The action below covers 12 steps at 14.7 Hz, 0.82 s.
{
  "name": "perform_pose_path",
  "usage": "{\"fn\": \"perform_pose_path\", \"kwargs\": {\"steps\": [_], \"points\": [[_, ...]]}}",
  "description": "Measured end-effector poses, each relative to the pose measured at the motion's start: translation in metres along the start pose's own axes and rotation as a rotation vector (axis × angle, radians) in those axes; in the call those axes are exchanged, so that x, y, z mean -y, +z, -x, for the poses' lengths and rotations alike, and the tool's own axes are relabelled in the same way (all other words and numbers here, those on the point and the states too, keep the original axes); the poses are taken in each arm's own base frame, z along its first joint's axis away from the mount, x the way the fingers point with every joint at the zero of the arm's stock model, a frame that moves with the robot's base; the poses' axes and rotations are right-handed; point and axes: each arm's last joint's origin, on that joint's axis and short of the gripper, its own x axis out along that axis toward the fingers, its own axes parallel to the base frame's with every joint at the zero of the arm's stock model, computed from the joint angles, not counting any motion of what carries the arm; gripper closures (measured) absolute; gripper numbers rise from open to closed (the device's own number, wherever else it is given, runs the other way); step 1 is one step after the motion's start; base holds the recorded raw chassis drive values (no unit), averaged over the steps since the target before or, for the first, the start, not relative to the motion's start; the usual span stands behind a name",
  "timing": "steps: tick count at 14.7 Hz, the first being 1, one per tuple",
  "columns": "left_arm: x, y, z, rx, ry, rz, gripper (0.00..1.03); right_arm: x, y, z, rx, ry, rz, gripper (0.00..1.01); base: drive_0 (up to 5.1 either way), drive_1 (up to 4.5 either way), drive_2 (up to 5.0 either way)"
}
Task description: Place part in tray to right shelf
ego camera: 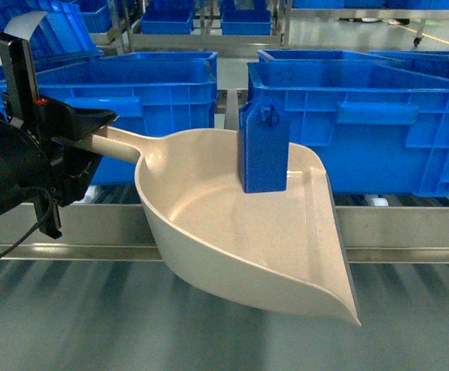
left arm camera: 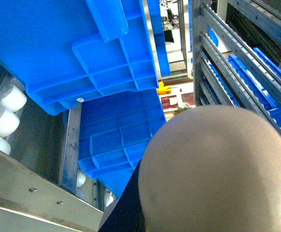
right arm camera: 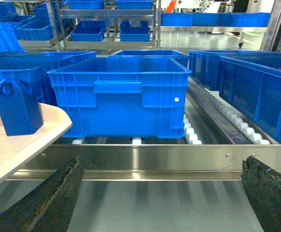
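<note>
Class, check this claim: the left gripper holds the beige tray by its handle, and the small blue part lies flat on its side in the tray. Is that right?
Not quite. The part stands upright in the tray, handle hole at the top, as the head view shows. The rest holds: the left gripper grips the tray's handle.
</note>
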Motion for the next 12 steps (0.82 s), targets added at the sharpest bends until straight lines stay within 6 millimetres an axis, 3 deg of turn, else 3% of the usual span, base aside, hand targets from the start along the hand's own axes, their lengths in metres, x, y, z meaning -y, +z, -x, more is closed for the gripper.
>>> {"fn": "perform_pose_path", "kwargs": {"steps": [5,6,8,12], "points": [[0.000,0.000,0.000,0.000,0.000,0.000,0.88,0.000,0.000,0.000,0.000,0.000,0.000,0.03,0.0,0.00,0.0],[0.001,-0.001,0.000,0.045,0.067,0.017,0.88,0.000,0.000,0.000,0.000,0.000,0.000,0.03,0.0,0.00,0.0],[0.017,0.003,0.004,0.179,-0.017,0.019,0.88,0.000,0.000,0.000,0.000,0.000,0.000,0.03,0.0,0.00,0.0],[0.035,0.011,0.008,0.213,-0.076,0.077,0.88,0.000,0.000,0.000,0.000,0.000,0.000,0.03,0.0,0.00,0.0]]}}
